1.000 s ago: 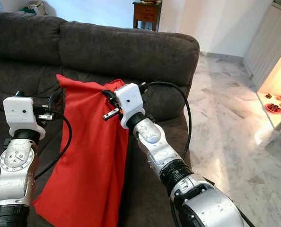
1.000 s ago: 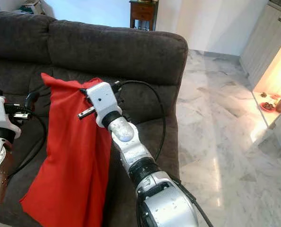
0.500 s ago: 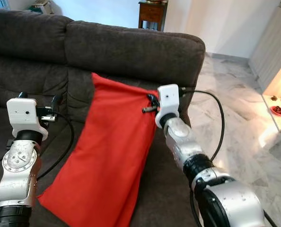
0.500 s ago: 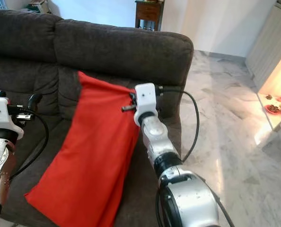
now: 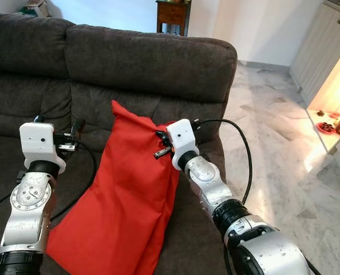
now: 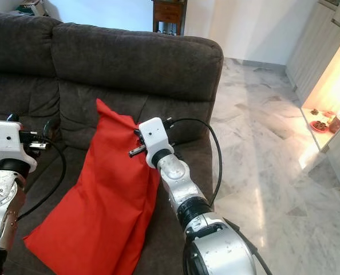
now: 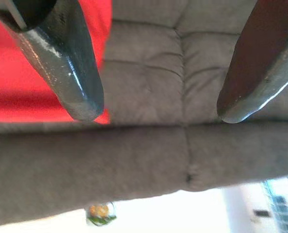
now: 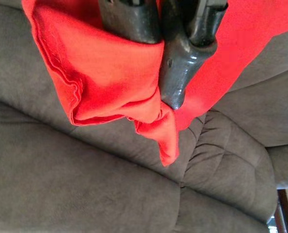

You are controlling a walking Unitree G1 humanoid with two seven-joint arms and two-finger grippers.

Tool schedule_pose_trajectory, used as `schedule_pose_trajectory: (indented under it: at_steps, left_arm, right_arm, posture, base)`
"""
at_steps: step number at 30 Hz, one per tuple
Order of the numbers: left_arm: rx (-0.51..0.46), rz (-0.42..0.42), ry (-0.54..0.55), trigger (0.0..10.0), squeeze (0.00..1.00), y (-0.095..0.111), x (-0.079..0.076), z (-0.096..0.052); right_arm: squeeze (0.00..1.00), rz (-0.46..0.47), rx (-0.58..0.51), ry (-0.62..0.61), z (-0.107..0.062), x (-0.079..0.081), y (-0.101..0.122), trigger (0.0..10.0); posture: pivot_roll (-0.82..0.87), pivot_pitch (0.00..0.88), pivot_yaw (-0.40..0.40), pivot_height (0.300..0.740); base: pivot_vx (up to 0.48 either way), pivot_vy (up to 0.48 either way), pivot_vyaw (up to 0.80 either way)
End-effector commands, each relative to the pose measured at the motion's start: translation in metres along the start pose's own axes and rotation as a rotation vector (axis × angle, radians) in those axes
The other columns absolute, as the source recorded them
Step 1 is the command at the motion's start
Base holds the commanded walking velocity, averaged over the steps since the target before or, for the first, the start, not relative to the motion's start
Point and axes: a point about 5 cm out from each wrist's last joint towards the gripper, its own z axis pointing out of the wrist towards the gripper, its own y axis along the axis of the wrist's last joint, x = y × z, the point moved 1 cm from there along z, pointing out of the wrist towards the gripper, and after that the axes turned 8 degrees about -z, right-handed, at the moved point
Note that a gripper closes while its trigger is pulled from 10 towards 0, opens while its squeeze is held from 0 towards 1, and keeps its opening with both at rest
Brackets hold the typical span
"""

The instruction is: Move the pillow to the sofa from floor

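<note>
Head stereo pair looks forward-down over both arms at sofa (image 5: 147, 63), marble floor (image 5: 273, 143) toward 3 o'clock. Wrist cameras sit close, sighting along jaws. All four share red pillow (image 5: 130, 189) and sofa cushions.

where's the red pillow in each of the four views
Left eye view: red pillow centre-left, leaning on the sofa.
Right eye view: centre-left, lower half.
Left wrist view: red patch behind one finger.
Right wrist view: bunched corner pinched in the right tool.
Shared landmark: the sofa's dark brown cushions.
</note>
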Motion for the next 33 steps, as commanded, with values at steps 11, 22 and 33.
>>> schedule_pose_trajectory:
  at_steps: [11,22,33]
  left_arm:
    - [0.34,0.015,-0.268,10.0,0.0,-0.063,-0.035,-0.025]
    - [0.349,0.08,-0.358,10.0,0.0,-0.069,-0.051,-0.034]
    - [0.141,-0.043,-0.18,10.0,0.0,-0.031,-0.016,-0.014]
  right_arm:
    - [0.0,-0.543,-0.053,0.47,-0.006,0.066,0.003,10.0]
    - [0.0,-0.542,-0.078,0.514,-0.011,0.08,0.003,10.0]
    - [0.0,-0.51,-0.096,0.487,-0.014,0.073,0.005,10.0]
  posture:
    - [0.15,0.09,-0.061,0.74]
    - [0.15,0.093,-0.062,0.74]
    - [0.14,0.074,-0.053,0.74]
  base:
    - [0.0,0.0,0.0]
    - [0.0,0.0,0.0]
    - [0.0,0.0,0.0]
